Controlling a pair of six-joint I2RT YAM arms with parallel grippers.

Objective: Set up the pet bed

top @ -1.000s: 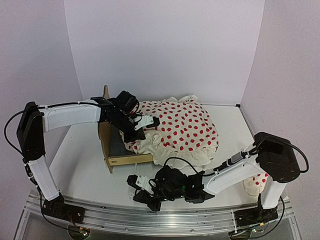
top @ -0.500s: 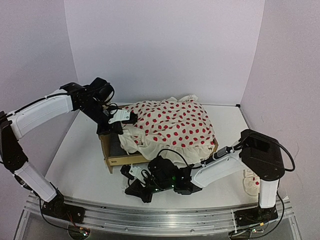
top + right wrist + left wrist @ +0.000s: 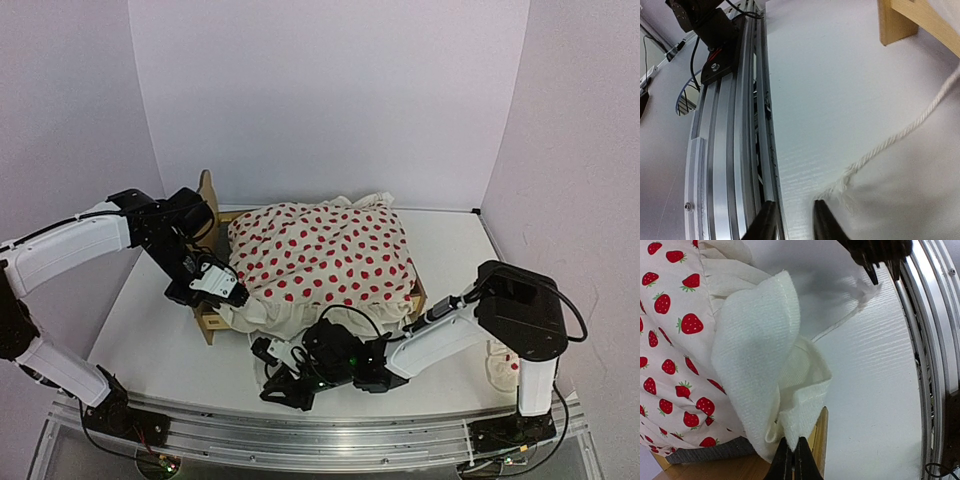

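Note:
The pet bed (image 3: 208, 197) stands left of centre, its plywood headboard showing at the back left. A white ruffled duvet with red dots (image 3: 320, 255) lies spread over it. My left gripper (image 3: 236, 297) is at the bed's near-left corner, shut on a white corner of the duvet (image 3: 765, 355). The left wrist view shows the wooden rail (image 3: 821, 437) and the dark grey base (image 3: 705, 454) beneath that corner. My right gripper (image 3: 280, 388) is low by the table's front edge. Its jaws (image 3: 792, 222) are open, with nothing between them. The duvet's corded corner (image 3: 850, 180) lies just beside one finger.
The aluminium rail (image 3: 330, 435) runs along the table's near edge, close to the right gripper. A bed leg (image 3: 895, 25) shows in the right wrist view. A small dotted pillow (image 3: 500, 362) lies at the far right, mostly behind the right arm.
The left gripper has carried its duvet corner from beside the headboard down to the near-left corner, spreading the duvet over the bed. The right gripper's jaws have parted and released its corner.

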